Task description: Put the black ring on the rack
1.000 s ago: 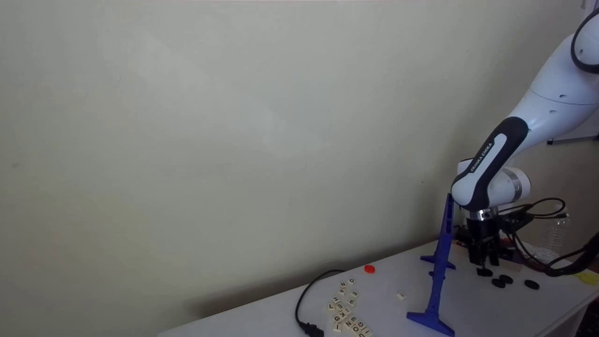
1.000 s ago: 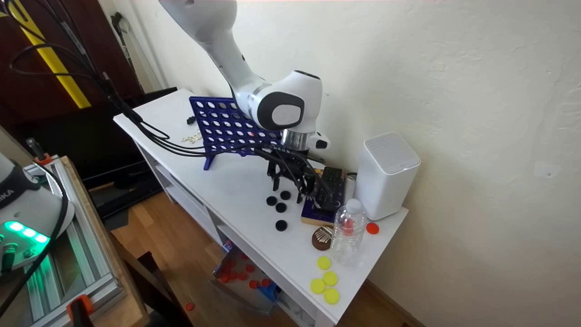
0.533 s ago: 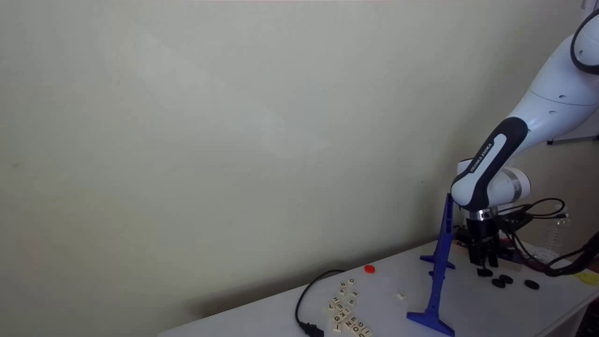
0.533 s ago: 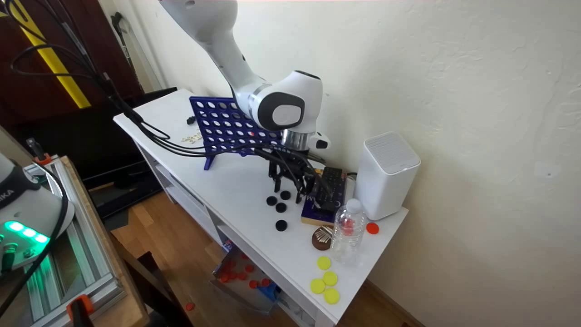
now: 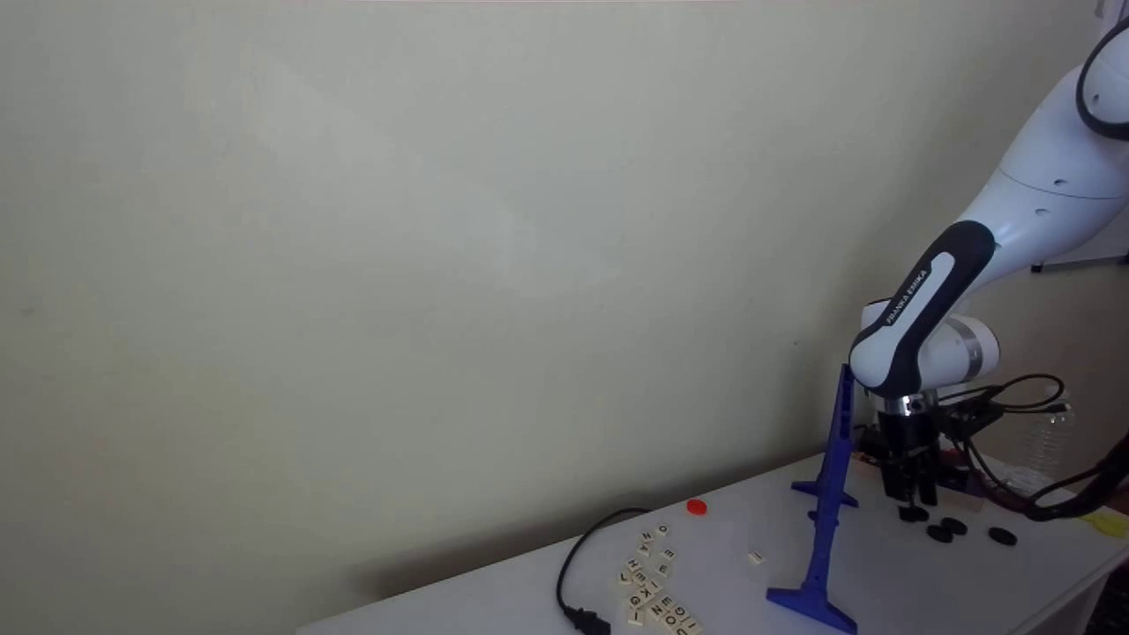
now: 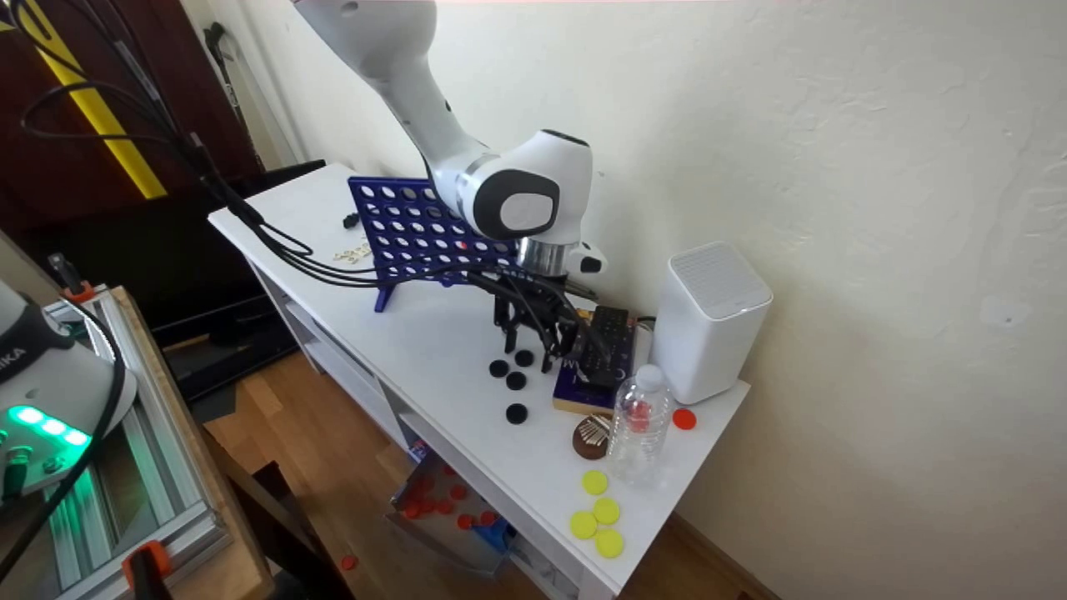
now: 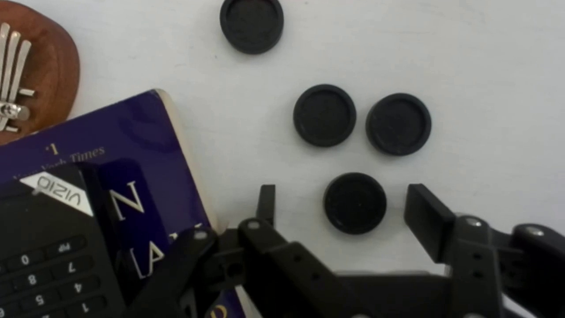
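Sitting at the near end of the white table (image 6: 417, 333) in an exterior view, four yellow discs (image 6: 608, 543) are bunched loosely together. Just past them there's a clear plastic bottle (image 6: 629, 454) with something red (image 6: 638, 417) showing through, a brown thumb piano (image 7: 57, 79) to its left and a flat red disc (image 6: 684, 418) to its right. A bit farther back, a dark purple book (image 7: 137, 128) has a black VIZIO remote (image 7: 48, 234) lying on it, and a tall white box (image 6: 704, 354) stands off to the right. Left of the book are four black rings (image 6: 517, 413), all flat on the table: one by itself nearest, then two just beside each other, and the farthest black ring (image 7: 355, 203) sits right between the fingers (image 7: 429, 221) of the gripper (image 7: 345, 207). Fingers are well apart, btw, and the wrist view shows bare table on both sides of that ring, so it's touching neither of them. The tips are just a little above the table. Beyond that and over to the left stands the rack (image 6: 406, 218), a blue upright grid of round holes on blue feet, its upper right partly hidden by the white arm (image 6: 417, 108). Farthest off, past the rack, cream letter tiles (image 5: 646, 593) are scattered near a black plug (image 5: 588, 621), with another red disc (image 5: 697, 507) close to the wall (image 5: 441, 265).
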You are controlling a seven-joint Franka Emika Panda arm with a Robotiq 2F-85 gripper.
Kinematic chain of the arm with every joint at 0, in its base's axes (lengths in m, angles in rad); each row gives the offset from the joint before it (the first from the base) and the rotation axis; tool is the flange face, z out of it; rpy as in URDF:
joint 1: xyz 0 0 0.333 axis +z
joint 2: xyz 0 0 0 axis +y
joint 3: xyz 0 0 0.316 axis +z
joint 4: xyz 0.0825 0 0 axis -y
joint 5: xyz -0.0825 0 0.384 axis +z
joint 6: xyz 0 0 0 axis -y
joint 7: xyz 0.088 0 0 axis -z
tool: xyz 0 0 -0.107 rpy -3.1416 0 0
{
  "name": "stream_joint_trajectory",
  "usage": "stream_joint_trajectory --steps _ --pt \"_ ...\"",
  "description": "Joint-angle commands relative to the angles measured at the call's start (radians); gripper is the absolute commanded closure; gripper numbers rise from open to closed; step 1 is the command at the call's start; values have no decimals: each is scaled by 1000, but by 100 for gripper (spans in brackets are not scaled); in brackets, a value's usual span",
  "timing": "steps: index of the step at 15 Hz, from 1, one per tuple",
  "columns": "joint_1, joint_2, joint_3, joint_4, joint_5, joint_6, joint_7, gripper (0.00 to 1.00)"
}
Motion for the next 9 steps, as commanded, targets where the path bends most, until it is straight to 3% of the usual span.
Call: stream_joint_trajectory --steps 1,3,5,9 --pt "-16 28 17 35 6 4 8 45" --pt "-17 26 18 37 7 5 8 63" --pt "-17 24 20 39 7 6 7 73" --pt "-15 25 17 41 3 5 7 82"
